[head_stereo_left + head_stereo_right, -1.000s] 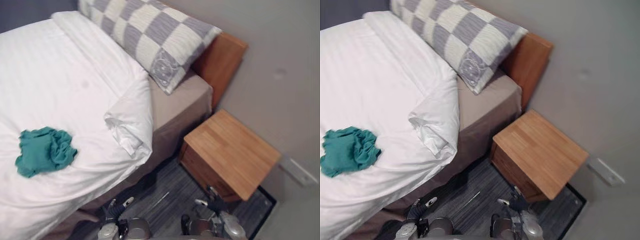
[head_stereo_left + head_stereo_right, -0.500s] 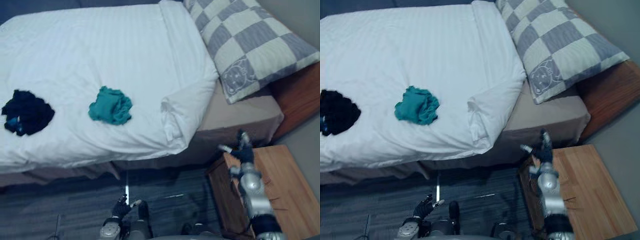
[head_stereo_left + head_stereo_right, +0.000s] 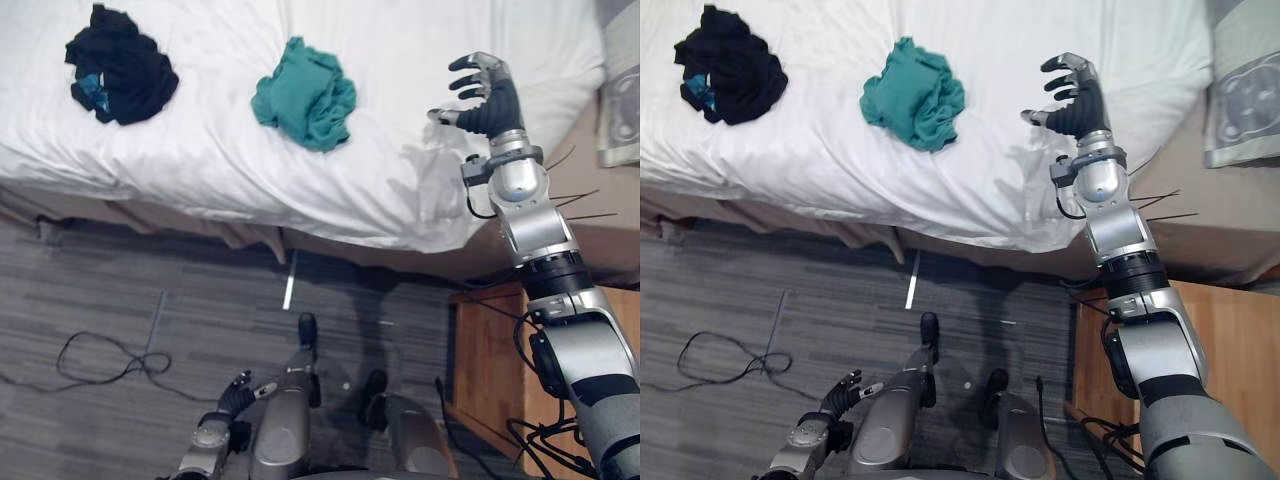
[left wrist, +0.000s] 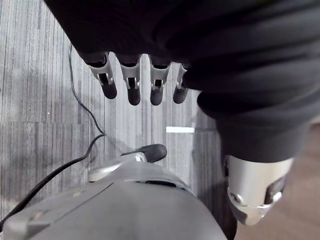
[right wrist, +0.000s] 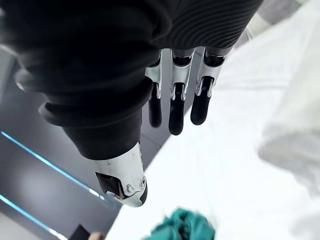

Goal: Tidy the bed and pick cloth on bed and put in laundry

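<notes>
A teal cloth [image 3: 305, 92] lies bunched on the white duvet [image 3: 400, 50], with a black cloth [image 3: 120, 65] further to the left. My right hand [image 3: 490, 100] hovers open above the duvet near the bed's edge, to the right of the teal cloth and apart from it. Its fingers [image 5: 175, 107] hang relaxed and hold nothing, with the teal cloth [image 5: 182, 227] beyond them. My left hand [image 3: 232, 398] hangs low over the floor, its fingers [image 4: 132, 85] straight and empty.
A grey checked pillow [image 3: 622, 110] lies at the bed's right end. A wooden nightstand [image 3: 490, 360] stands beside the bed under my right arm. Grey carpet with a white strip [image 3: 289, 293] runs along the bed's side.
The camera has swung left and down along the bed. My right hand has risen from beside the nightstand to above the duvet's edge. The cloths have not moved on the duvet.
</notes>
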`<state>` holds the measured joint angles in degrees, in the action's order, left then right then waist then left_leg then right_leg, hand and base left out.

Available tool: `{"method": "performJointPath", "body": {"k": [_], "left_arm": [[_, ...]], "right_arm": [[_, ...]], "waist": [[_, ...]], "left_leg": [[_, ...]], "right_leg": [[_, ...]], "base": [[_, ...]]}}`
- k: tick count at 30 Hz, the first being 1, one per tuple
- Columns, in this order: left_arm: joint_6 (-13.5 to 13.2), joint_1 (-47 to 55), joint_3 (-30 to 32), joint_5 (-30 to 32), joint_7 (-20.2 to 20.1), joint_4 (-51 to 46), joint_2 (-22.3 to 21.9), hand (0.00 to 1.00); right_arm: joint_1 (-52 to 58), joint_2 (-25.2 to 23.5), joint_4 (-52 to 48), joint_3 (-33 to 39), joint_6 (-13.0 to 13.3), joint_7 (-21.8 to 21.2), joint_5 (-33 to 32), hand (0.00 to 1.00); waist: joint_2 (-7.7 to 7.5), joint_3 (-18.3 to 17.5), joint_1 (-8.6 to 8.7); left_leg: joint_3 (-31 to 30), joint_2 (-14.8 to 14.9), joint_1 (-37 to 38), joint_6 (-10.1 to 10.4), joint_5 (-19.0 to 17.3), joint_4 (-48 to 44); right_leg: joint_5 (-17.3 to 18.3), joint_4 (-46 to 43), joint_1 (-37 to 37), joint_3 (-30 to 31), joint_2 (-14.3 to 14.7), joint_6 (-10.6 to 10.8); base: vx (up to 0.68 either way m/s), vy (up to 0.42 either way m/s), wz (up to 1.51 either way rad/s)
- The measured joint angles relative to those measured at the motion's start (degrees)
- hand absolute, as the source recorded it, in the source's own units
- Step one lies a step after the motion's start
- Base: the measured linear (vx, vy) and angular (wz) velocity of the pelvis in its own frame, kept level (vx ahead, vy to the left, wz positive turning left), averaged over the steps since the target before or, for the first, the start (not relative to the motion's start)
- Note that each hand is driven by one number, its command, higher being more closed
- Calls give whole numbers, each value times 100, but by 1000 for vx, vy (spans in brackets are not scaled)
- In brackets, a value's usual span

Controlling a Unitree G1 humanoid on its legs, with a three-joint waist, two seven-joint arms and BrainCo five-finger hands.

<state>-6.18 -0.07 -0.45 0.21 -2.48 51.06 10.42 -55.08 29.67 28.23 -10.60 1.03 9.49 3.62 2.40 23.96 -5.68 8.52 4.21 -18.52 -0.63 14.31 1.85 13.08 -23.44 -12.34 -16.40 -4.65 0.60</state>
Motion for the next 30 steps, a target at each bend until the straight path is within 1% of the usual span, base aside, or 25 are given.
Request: {"method": "performJointPath", "body": {"k": [1, 3, 4, 5, 6, 7, 9, 10, 11, 12, 13, 14, 15, 16, 17, 18, 19, 20, 22, 24, 25, 26, 28, 29, 30], "left_arm": [[-29, -47, -1, -18, 0, -5, 1, 0], [-69, -139, -20, -25, 2, -7, 4, 0], [-76, -209, -131, -73, 5, -3, 16, 0], [-83, -264, -210, -83, 3, -5, 25, 0], [-132, -358, -369, -182, 4, -12, 33, 0], [-146, -376, -404, -198, 4, -26, 35, 0], [-154, -409, -466, -249, 4, -145, 21, 0], [-150, -472, -532, -251, 11, -194, -13, 0], [-154, -473, -586, -255, 24, -236, -17, 0], [-153, -473, -610, -258, 30, -251, -20, 0], [-154, -474, -627, -307, 41, -285, -28, 0], [-156, -475, -632, -314, 64, -347, -31, 0], [-163, -503, -642, -357, 116, -398, -33, 0], [-163, -517, -645, -421, 135, -454, -43, 0], [-165, -518, -647, -439, 137, -539, -69, 0], [-166, -517, -662, -440, 137, -571, -80, 0], [-165, -513, -682, -431, 136, -594, -94, 0], [-165, -514, -689, -426, 136, -606, -103, 0], [-202, -513, -688, -410, 132, -622, -107, 0], [-262, -500, -686, -406, 131, -620, -98, 0], [-332, -483, -689, -406, 120, -621, -100, 0], [-348, -474, -688, -406, 117, -621, -99, 0], [-407, -394, -677, -405, 85, -627, -94, 0], [-422, -316, -667, -404, 18, -657, -76, 0], [-423, -196, -665, -398, -63, -674, -33, 0]], "right_arm": [[-122, 11, 119, -109, -171, -10, 139, 0], [-352, 15, 389, -141, -443, -82, 318, 0], [-493, 71, 578, -164, -604, -90, 453, 0], [-565, 136, 702, -180, -700, -105, 527, 0], [-689, 278, 912, -276, -910, -114, 677, 0], [-703, 309, 954, -298, -989, -117, 740, 0], [-705, 387, 1105, -336, -1337, -100, 1094, 0], [-712, 487, 1157, -353, -1491, 61, 1418, 100], [-768, 498, 1097, -355, -1541, 295, 1572, 100], [-825, 497, 1088, -356, -1577, 420, 1646, 100], [-929, 515, 1092, -356, -1662, 627, 1794, 100], [-998, 539, 1088, -363, -1735, 728, 1954, 100], [-1074, 587, 1079, -397, -1800, 742, 2200, 100], [-1130, 612, 1039, -409, -1900, 678, 2432, 100], [-1213, 694, 961, -566, -2033, 559, 2710, 100], [-1241, 745, 930, -643, -2086, 479, 2838, 100], [-1306, 819, 898, -827, -2178, 328, 3024, 100], [-1366, 900, 882, -1015, -2247, 176, 3132, 100], [-1451, 1014, 923, -1206, -2270, 34, 3115, 100], [-1446, 1069, 940, -1292, -2245, 16, 3034, 100], [-1412, 1069, 1012, -1288, -2170, 44, 2785, 100], [-1381, 1069, 1048, -1284, -2123, 51, 2667, 100], [-1032, 1062, 1013, -1178, -1894, 118, 2177, 100], [-771, 1020, 882, -1027, -1774, 171, 1956, 100], [-276, 884, 598, -633, -1585, 216, 1646, 100]], "waist": [[46, 34, 21], [92, 60, 5], [152, 96, 5], [186, 125, 2], [230, 162, -33], [234, 164, -44], [248, 171, -108], [307, 225, -131], [320, 232, -130], [325, 235, -130], [329, 237, -122], [329, 237, -116], [329, 237, -109], [329, 237, -95], [330, 237, -75], [330, 237, -59], [330, 237, 15], [329, 237, 39], [327, 236, 48], [317, 235, 64], [308, 238, 64], [292, 245, 66], [251, 252, 64], [205, 255, 51], [119, 245, 67]], "left_leg": [[-71, -72, -103, 7, 37, 24], [-143, -150, -300, 11, 89, 21], [-234, -206, -408, -13, 133, 22], [-281, -243, -462, -10, 152, 21], [-350, -316, -608, 23, 184, 21], [-354, -334, -667, 26, 186, 20], [-349, -377, -871, 29, 188, 19], [-338, -430, -973, 35, 194, 23], [-264, -451, -1032, 31, 190, 29], [-190, -451, -1070, 30, 189, 28], [-59, -448, -1135, 30, 189, 30], [5, -438, -1196, 30, 189, 30], [80, -425, -1287, 30, 189, 26], [157, -415, -1361, 30, 189, 24], [274, -397, -1447, 30, 188, 21], [314, -395, -1483, 30, 188, 13], [394, -399, -1506, 30, 188, 8], [487, -400, -1506, 29, 189, -37], [601, -393, -1502, 22, 183, -167], [636, -393, -1445, -22, 151, -244], [669, -392, -1342, -51, 151, -246], [698, -392, -1271, -65, 153, -244], [778, -360, -933, -94, 132, -215], [850, -324, -760, -109, 119, -171], [943, -261, -504, -130, 101, -112]], "right_leg": [[87, -182, -143, -70, -91, 14], [202, -441, -401, -142, -199, 31], [278, -589, -522, -230, -270, 24], [338, -688, -584, -274, -323, 39], [449, -914, -781, -329, -431, 28], [494, -993, -867, -338, -466, 36], [600, -1247, -1142, -371, -564, 7], [702, -1432, -1286, -425, -680, 10], [759, -1553, -1390, -442, -775, 3], [794, -1609, -1444, -446, -814, 10], [850, -1718, -1538, -465, -876, -4], [868, -1770, -1608, -503, -909, -8], [886, -1831, -1708, -529, -939, -18], [904, -1878, -1794, -538, -963, -17], [909, -1914, -1893, -541, -989, -14], [914, -1929, -1925, -544, -1006, -8], [930, -1945, -1936, -561, -1040, 20], [945, -1954, -1913, -558, -1069, 45], [952, -1951, -1862, -530, -1106, 57], [955, -1905, -1745, -538, -1113, 64], [949, -1841, -1621, -540, -1110, 73], [946, -1808, -1547, -530, -1110, 79], [890, -1559, -1156, -489, -1030, 138], [840, -1415, -978, -445, -963, 153], [746, -1152, -710, -366, -847, 157]], "base": [[14, -17, 30], [10, -52, 37], [2, -74, 42], [-10, -97, 51], [-10, -64, 38], [-21, -84, 33], [-33, -95, 26], [-47, -114, 34], [-40, -94, 31], [-47, -92, 21], [-47, -91, 18], [-46, -88, 21], [-43, -79, 19], [-39, -67, 16], [-48, -66, 12], [-36, -48, 13], [-24, -29, 14], [-10, -22, 11], [0, 0, 0], [15, -15, 0], [31, -31, -4], [42, -48, -12], [41, -48, -23], [48, -47, -46], [54, -53, -49]]}}
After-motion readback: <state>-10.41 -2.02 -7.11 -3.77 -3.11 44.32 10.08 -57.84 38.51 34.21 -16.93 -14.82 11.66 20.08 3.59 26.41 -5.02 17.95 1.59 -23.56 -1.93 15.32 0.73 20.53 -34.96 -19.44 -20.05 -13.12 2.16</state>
